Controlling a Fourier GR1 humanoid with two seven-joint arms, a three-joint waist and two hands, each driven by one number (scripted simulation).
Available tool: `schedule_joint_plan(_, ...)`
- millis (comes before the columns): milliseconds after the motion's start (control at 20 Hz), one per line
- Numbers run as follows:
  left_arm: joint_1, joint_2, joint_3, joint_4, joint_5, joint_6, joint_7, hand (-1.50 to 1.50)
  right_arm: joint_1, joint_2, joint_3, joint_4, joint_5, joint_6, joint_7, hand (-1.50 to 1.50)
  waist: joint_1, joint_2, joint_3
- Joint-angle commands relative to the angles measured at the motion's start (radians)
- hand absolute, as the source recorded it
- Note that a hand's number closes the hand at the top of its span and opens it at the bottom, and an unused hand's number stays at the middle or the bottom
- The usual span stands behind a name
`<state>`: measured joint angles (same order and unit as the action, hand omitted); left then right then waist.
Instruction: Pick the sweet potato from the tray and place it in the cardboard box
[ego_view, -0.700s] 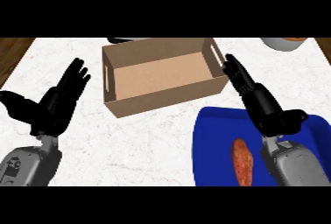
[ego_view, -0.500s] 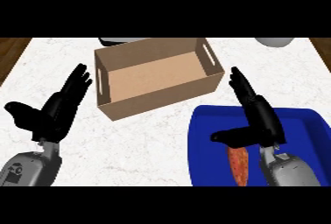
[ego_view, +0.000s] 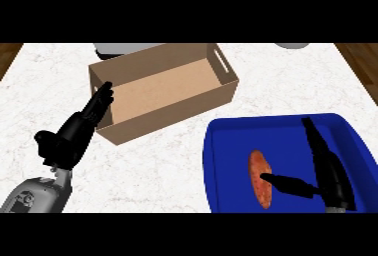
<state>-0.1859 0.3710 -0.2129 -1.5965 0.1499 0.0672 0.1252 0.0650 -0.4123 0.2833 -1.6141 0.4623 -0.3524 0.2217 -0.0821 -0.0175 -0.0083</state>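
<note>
**A:** How many things sit on the counter (ego_view: 170, 165)?

**B:** One cardboard box (ego_view: 166, 92), open at the top, standing at the upper middle of the white marbled top. One blue tray (ego_view: 229, 150), at the lower right. One sweet potato (ego_view: 259, 177), orange and long, lying inside the tray on its left part. Beyond the box, at the far edge, two pale objects show only in part: one grey one (ego_view: 118, 48) just behind the box's far left corner, and one white one (ego_view: 293, 45) toward the far right. What they are cannot be told.

**A:** And the hands?

**B:** Two, one on each side. The right hand (ego_view: 325, 170) is over the tray, its fingers straight and pointing away toward the tray's far rim, the thumb (ego_view: 288, 184) spread out to the left. The thumb's tip sits at the sweet potato's right side; whether it touches cannot be told. The fingers are apart from the thumb and curl round nothing.

**A:** The left one?

**B:** The left hand (ego_view: 70, 137) shows at the left, fingers straight and together, their tips at the box's near left wall. It holds nothing.

**A:** So the sweet potato is in the tray, not the box?

**B:** In the tray. The box's inside shows only bare cardboard.
</note>
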Motion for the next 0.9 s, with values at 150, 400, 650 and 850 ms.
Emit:
schedule_joint_plan(150,0.027,-0.04,-0.066,0.003,-0.052,0.01,-0.023,0.0,0.21,-0.126,0.135,-0.261,0.426,-0.056,0.203,-1.5,0.01,0.0,0.0)
schedule_joint_plan(400,-0.022,-0.036,-0.044,0.028,-0.045,-0.008,-0.006,0.0,0.322,-0.16,0.218,-0.579,0.545,0.173,0.459,-1.5,0.013,0.008,0.0)
schedule_joint_plan(650,-0.042,-0.089,-0.085,0.04,-0.081,0.005,-0.024,0.0,0.355,-0.125,0.308,-0.814,0.49,0.432,0.693,-1.5,0.052,0.018,0.004)
schedule_joint_plan(850,0.0,-0.082,-0.076,0.037,-0.069,-0.037,-0.083,0.0,0.246,-0.029,0.346,-0.894,0.462,0.612,0.898,-1.5,0.081,0.021,0.005)
